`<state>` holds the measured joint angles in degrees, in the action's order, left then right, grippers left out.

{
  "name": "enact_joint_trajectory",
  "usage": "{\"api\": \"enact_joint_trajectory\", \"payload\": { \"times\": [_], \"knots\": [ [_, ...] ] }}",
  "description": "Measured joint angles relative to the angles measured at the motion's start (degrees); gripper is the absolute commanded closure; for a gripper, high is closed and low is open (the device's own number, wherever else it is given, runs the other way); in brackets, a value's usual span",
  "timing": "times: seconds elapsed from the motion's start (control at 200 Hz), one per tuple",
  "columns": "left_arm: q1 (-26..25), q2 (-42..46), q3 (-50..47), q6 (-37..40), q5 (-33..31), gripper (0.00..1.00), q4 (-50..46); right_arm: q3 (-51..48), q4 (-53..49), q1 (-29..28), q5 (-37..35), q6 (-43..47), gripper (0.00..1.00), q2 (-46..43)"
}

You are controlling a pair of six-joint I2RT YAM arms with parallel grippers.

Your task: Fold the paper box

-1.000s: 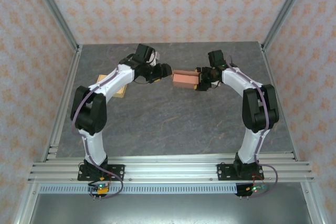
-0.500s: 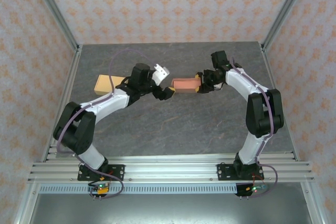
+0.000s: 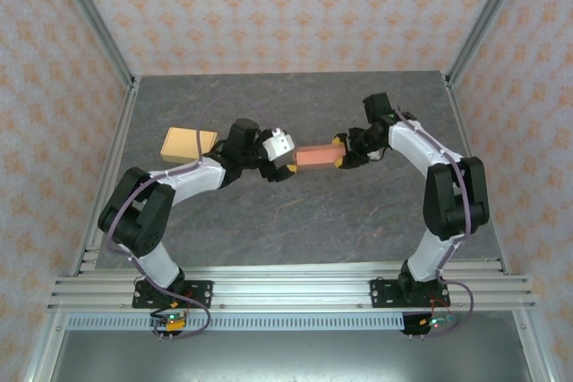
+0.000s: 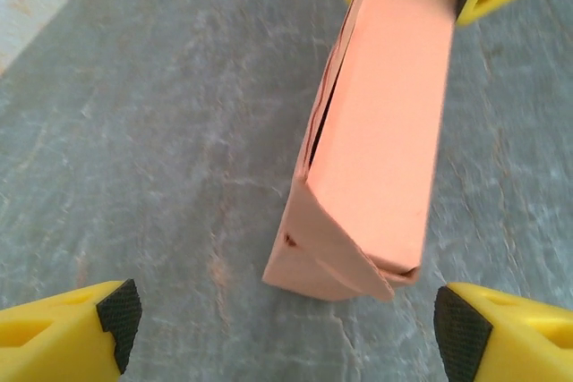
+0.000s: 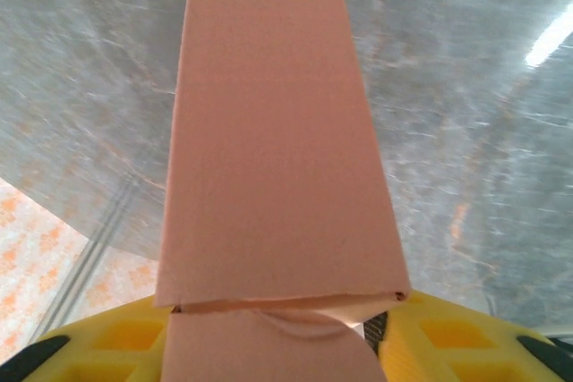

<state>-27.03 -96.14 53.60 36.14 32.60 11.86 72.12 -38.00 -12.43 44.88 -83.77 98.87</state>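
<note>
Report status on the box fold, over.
Right gripper shut on pink paper box, right end. Left gripper open, lined up at its left end flap, not touching. Tan box off to the left, clear of the work.

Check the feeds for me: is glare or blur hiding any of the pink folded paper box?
Right wrist: a bright glare streak on the grey marbled tabletop at upper right, clear of the pink folded paper box. Left wrist: even light, box edges crisp, no glare. Top external: sharp, evenly lit, only soft shadows under the arms.
</note>
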Motion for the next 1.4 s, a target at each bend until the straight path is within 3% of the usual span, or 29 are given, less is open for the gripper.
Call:
{"api": "enact_joint_trajectory", "payload": {
  "times": [0.28, 0.385, 0.561, 0.751, 0.886, 1.046, 1.226, 1.397],
  "knots": [
    [-4.11, -3.76, 0.7, 3.1, -0.42, 0.18, 2.27, -2.23, -0.85, 0.22, 0.98, 1.16, 0.58, -1.97],
    [-5.31, -4.96, 1.22, 2.75, 0.13, 0.32, 2.91, -1.57, -1.68, 0.22, 0.96, 1.33, 0.56, -1.51],
    [-5.88, -6.8, 1.77, 0.24, 0.28, 0.46, 5.49, -0.7, -1.68, 0.26, 1.03, 1.49, 0.39, -0.22],
    [-4.85, -7.87, 2.6, -3.04, 0.59, 0.52, 5.68, -0.66, -1.84, 1.99, 0.96, 4.94, 0.18, -0.48],
    [-4.35, -8.37, 3.56, -4.35, 1.42, 0.52, 5.29, -2.95, -0.59, 4.9, 0.76, 10.23, 0.18, -5.22],
    [-4.04, -8.39, 4.04, -5.18, 2.49, 0.52, 3.72, -6.16, 1.07, 7.61, -2.4, 25.99, 0.22, -14.23],
    [-1.84, -8.52, 5.75, -5.38, 5.42, 0.52, 1.05, -10.32, 8.15, 7.45, -6.19, 53.55, 0.33, -22.38],
    [-0.44, -9.46, 7.02, -5.11, 7.93, 0.52, -1.27, -14.93, 16.24, 5.25, -6.58, 78.77, 0.41, -24.72]
  ]
}}
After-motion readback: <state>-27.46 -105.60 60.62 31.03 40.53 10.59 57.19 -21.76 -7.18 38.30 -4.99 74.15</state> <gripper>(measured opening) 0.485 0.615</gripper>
